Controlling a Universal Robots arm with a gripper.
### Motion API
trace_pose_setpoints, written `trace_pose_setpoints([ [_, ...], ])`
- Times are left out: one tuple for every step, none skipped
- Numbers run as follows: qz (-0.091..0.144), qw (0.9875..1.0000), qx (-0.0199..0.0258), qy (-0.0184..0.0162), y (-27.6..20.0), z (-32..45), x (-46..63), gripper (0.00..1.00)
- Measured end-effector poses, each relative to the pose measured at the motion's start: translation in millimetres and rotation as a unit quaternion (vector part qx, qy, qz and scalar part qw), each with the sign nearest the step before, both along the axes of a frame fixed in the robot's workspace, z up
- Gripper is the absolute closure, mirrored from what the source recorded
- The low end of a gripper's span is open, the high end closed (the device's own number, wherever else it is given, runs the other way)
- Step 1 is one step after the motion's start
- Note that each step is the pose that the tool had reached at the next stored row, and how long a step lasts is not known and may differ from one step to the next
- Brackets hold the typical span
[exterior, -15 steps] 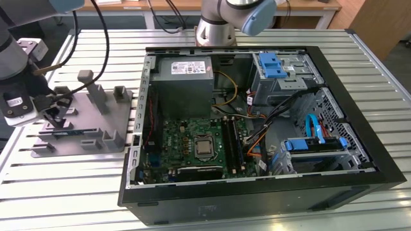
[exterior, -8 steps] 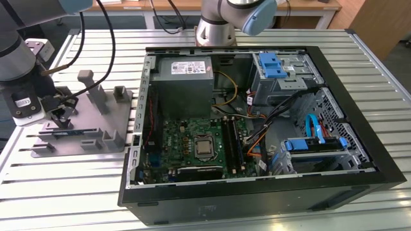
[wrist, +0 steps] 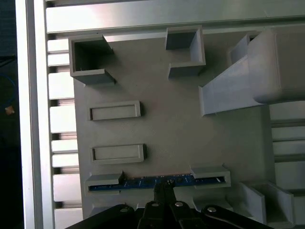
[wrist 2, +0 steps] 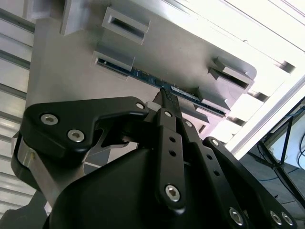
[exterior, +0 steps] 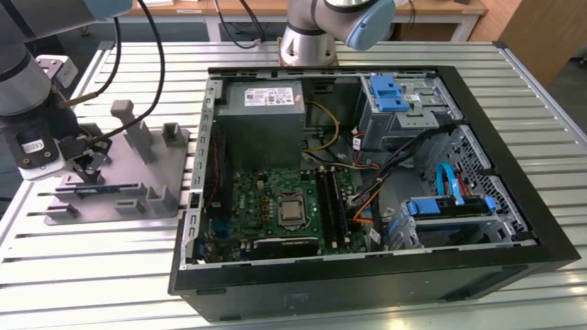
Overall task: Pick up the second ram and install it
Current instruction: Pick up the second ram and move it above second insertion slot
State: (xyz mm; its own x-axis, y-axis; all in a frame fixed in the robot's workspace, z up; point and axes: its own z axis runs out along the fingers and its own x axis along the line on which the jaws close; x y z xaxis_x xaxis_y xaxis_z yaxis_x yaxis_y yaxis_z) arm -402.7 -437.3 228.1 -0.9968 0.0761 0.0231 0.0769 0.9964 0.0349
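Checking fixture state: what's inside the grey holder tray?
The second ram stands on edge in the grey holder tray, its ends held in two slotted blocks. The gripper sits at the ram's middle and covers that part, so the grip can't be seen.

second ram [wrist: 143, 182]: both ends tucked inside the grey holder [wrist: 171, 124] brackets, hidden. gripper [wrist: 163, 187] covers its middle in both wrist views, so contact there is unreadable. Exterior view: second ram is just a thin blue sliver, chips too small to tell. arm [exterior: 23, 82] is cut off at the exterior view's left edge.
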Motion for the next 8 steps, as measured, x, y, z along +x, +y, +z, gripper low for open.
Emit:
trace_pose_setpoints([
  [0.000, 1.0000, 0.0000, 0.0000, 0.0, 0.0, 0.0, 0.90],
  [0.000, 1.0000, 0.0000, 0.0000, 0.0, 0.0, 0.0, 0.90],
  [0.000, 1.0000, 0.0000, 0.0000, 0.0, 0.0, 0.0, 0.90],
  [0.001, 1.0000, 0.0000, 0.0000, 0.0, 0.0, 0.0, 0.90],
  [0.003, 1.0000, 0.0000, 0.0000, 0.0, 0.0, 0.0, 0.90],
  [0.005, 1.0000, 0.0000, 0.0000, 0.0, 0.0, 0.0, 0.90],
  [0.008, 1.0000, 0.0000, 0.0000, 0.0, 0.0, 0.0, 0.90],
  [0.012, 0.9999, 0.0000, 0.0000, 0.0, 0.0, 0.0, 0.90],
])
